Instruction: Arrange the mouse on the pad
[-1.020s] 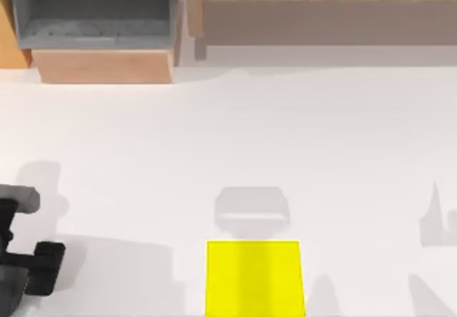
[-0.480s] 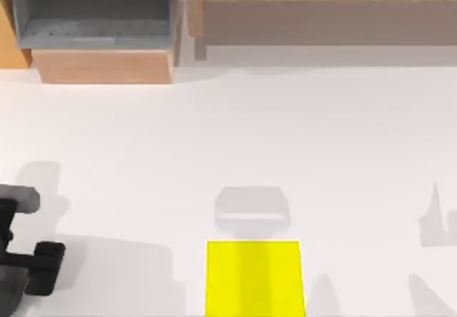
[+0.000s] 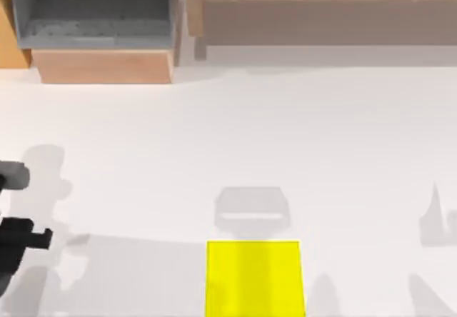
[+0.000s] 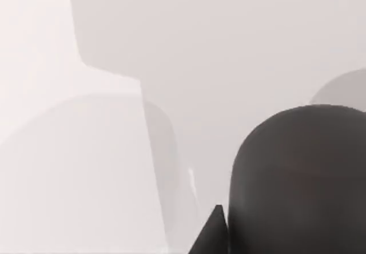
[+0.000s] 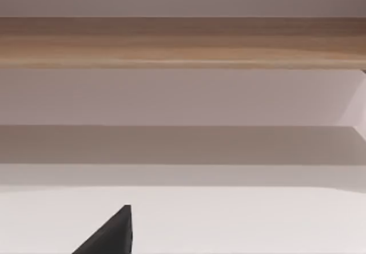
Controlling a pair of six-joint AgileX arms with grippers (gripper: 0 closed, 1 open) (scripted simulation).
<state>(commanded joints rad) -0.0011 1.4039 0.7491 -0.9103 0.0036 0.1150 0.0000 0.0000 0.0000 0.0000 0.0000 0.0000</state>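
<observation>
Left end effector [image 3: 14, 210] at table's [image 3: 235, 138] left edge, state unclear; pad [image 3: 253, 278] bare.

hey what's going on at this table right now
The left arm's claw sits at the far left edge of the white table. Its wrist view has a dark rounded lump close up, likely the mouse, but whether the claw holds it can't be told. The yellow pad lies bare at the table's near edge, so the mouse isn't on it yet. A wooden shelf unit stands at the back.
</observation>
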